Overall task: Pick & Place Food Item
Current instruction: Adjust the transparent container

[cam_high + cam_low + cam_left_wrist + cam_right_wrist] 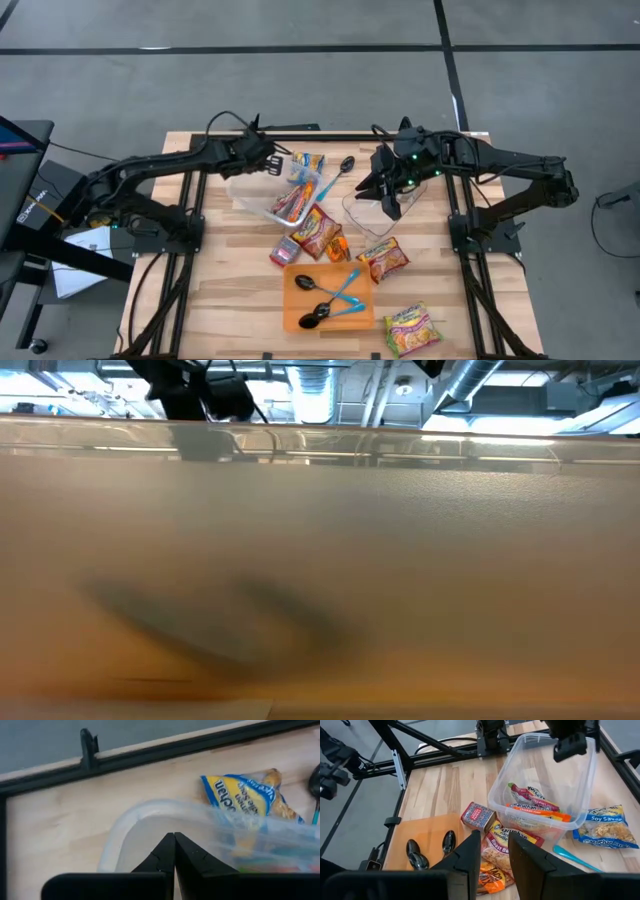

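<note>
Inspecting progress, we found a few packets already in the clear tub point(262, 200), while several noodle packets point(318, 232) lay loose on the table point(230, 280). Left gripper point(174, 851) was fully closed and empty at the tub's rim; right gripper point(492, 855) hovered part-open, holding nothing.

The table point(230, 290) is pale, matt wood with visible plank seams, edged by a black metal frame point(165, 751). A clear plastic tub point(580, 785) looks smooth and slightly cloudy, holding glossy, crinkled plastic food packets point(532, 802). A second clear plastic container point(362, 215) is shiny. An orange cutting board point(300, 305) appears smooth and matt, with glossy black spoons point(415, 854) on it. Both arms are matt dark plastic or metal.
</note>
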Robot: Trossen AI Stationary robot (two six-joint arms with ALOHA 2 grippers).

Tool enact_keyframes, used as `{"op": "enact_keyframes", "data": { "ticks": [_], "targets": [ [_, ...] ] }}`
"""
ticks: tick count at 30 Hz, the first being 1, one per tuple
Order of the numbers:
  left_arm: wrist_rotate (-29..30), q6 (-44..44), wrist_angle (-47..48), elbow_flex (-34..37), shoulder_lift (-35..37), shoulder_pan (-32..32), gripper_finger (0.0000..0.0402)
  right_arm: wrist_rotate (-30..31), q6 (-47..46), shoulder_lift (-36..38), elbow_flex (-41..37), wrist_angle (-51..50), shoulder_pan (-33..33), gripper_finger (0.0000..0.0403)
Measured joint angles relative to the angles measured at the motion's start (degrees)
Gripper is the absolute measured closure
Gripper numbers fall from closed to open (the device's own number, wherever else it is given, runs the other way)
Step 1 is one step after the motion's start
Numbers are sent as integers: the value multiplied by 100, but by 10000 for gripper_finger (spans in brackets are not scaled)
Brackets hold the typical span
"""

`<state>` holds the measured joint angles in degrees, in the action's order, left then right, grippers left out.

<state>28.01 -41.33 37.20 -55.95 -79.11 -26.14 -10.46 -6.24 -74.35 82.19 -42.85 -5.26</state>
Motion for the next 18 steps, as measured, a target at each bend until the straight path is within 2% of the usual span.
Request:
{"op": "enact_keyframes", "data": {
  "ticks": [12, 18],
  "targets": [
    [12, 477, -986, -6, -321, -416, 401, 0, -86, -1, 0, -4, -7, 310],
    [-254, 546, -723, -8, -136, -483, 401, -4, -85, -2, 0, -9, -7, 310]
  ]
}}
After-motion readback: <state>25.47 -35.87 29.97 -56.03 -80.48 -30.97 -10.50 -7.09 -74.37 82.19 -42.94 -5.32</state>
